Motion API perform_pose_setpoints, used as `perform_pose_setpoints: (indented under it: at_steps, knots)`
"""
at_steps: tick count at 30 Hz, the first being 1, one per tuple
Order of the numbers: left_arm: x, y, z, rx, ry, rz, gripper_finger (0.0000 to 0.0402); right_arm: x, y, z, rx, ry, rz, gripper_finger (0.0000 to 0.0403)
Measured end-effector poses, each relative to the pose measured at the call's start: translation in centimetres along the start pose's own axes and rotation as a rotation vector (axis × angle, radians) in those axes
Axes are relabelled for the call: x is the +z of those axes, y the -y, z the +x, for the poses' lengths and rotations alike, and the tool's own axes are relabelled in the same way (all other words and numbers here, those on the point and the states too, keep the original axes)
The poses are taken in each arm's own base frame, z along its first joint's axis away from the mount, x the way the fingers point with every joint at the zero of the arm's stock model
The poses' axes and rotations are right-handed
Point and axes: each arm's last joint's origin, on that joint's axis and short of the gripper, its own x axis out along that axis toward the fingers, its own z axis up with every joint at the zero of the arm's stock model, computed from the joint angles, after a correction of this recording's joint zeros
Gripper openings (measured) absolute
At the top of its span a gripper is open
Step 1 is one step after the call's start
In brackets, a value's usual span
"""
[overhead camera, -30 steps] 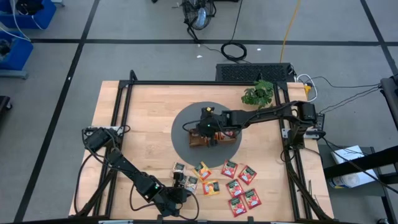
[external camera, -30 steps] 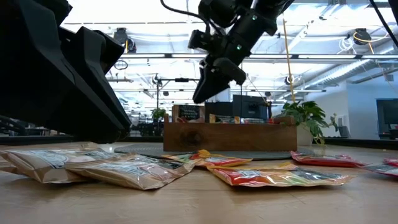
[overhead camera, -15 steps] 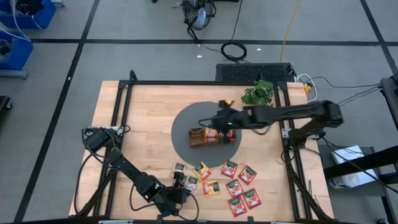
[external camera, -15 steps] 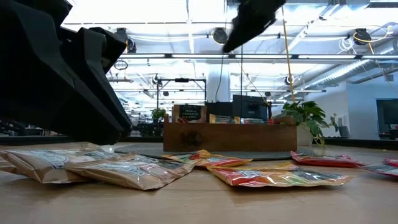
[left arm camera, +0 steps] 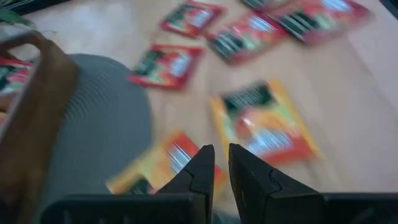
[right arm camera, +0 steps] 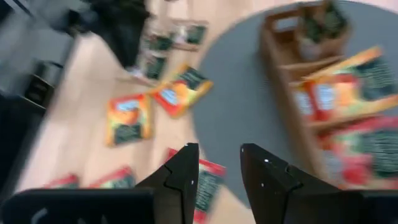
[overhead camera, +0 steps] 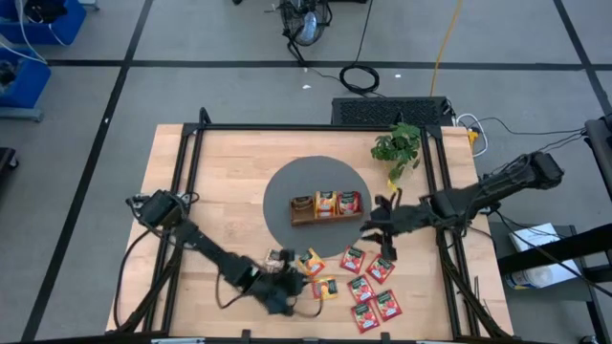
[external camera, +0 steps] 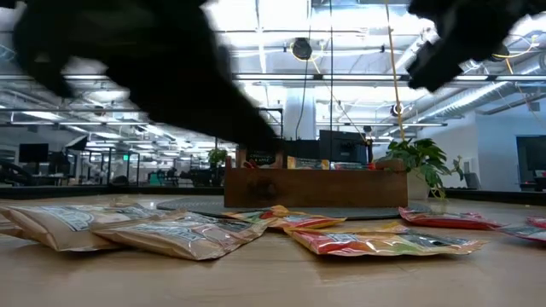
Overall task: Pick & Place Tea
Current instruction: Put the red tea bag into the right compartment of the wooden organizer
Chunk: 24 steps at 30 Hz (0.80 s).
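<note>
R gripper [overhead camera: 382,232] fingers apart, empty, L gripper [left arm camera: 216,163] nearly closed, empty: centre over one red sachet [overhead camera: 353,259], drop square

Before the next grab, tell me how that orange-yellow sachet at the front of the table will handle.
The orange-yellow sachet lies flat and slightly puffed, so it is probably light and floppy. Its glossy wrapper looks slippery. Lying flat on the table, it will likely slide, not roll.

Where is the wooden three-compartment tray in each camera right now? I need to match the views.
High view: wooden tray sits mid-table on the round grey mat.
Low view: centre, in the background, seen side-on.
Left wrist view: brown wall at the picture's left edge.
Right wrist view: upper right, sachets inside.
Shared landmark: the grey mat.
</note>
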Motion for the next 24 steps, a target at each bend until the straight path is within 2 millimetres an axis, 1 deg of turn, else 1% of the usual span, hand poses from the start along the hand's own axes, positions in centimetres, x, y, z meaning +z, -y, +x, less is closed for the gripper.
perform_pose_setpoints:
  at_steps: [2,4,6,8,10,12,14,17,19,21,24]
  knots:
    - [1.4,-1.4,0.9,-0.029,0.009,-0.010,0.0055,-2.1,0.2,0.8,0.030,0.026,0.029,0.0105]
    - [3.1,-2.7,1.7,-0.089,0.030,-0.002,0.0055,-3.7,0.5,1.5,0.043,0.037,0.051,0.0105]
    - [4.9,-3.9,2.2,-0.139,0.061,-0.020,0.0055,-4.7,0.8,2.0,0.052,0.054,0.078,0.0105]
    - [5.9,-5.2,2.8,-0.163,0.047,-0.057,0.0055,-5.8,1.1,2.5,0.048,0.045,0.128,0.0105]
    - [6.0,-6.0,3.8,-0.170,0.019,-0.097,0.0055,-6.6,1.4,3.1,0.045,0.032,0.173,0.0105]
    - [5.2,-6.2,5.5,-0.181,-0.020,-0.097,0.0055,-7.3,1.4,3.6,0.044,0.013,0.185,0.0105]
    - [4.3,-5.8,7.0,-0.194,-0.046,-0.070,0.0055,-7.9,1.2,4.1,0.040,-0.017,0.189,0.0105]
    - [4.4,-5.0,8.6,-0.186,-0.034,-0.049,0.0055,-8.4,1.1,4.7,0.036,-0.042,0.223,0.0105]
    - [4.9,-4.8,9.3,-0.165,-0.016,-0.041,0.0055,-8.4,1.0,5.0,0.036,-0.040,0.242,0.0105]
    - [5.0,-4.7,10.1,-0.156,-0.016,-0.030,0.0055,-8.7,1.1,5.2,0.025,-0.058,0.259,0.0105]
    - [4.9,-4.5,10.5,-0.157,-0.022,-0.021,0.0055,-9.0,1.1,5.5,0.011,-0.081,0.298,0.0105]
